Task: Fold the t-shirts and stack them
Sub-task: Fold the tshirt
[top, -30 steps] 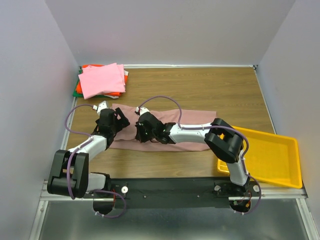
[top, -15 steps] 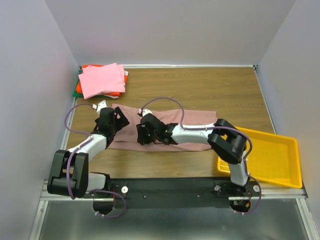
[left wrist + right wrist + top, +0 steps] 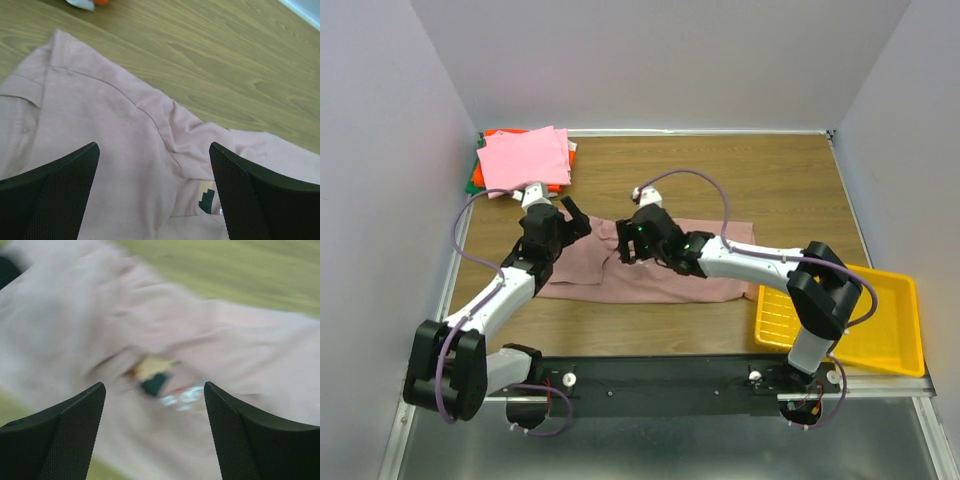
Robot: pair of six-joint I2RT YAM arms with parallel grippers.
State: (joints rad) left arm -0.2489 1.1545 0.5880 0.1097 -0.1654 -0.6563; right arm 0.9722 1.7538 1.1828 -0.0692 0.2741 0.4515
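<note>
Setting: wood-grain counter (image 3: 770, 170) boxed in by plain grey walls (image 3: 660, 60).

Near right: yellow tray (image 3: 865, 320), at the counter's near right corner, nothing in it.

Middle, item one: mauve tee (image 3: 660, 280), lying flat as a long band across the counter, left of centre to just short of the tray. Cloth was rucked into a ridge near the band's middle. The print (image 3: 206, 195) showed partly tucked under a fold.

Middle, item two: left fingers (image 3: 575, 218), spread wide, holding nothing, hovering over the band's left part.

Middle, item three: right fingers (image 3: 624, 246), likewise apart and empty, above the ridge and print. The right wrist view was blurred.

Far left corner: stack (image 3: 523, 160) of folded tees, pink on top, orange-red and green edges showing beneath, a small gap from the mauve tee.

Status, judged: mauve tee part-folded, not yet stacked.

Hazards, judged:
- Ridge left unsmoothed; the next fold would press it in as a crease.
- A pinch taking only the top layer would peel the fold open.
- Uneven pull by the two arms would skew the band.
- A drag rightward could snag the tray.
</note>
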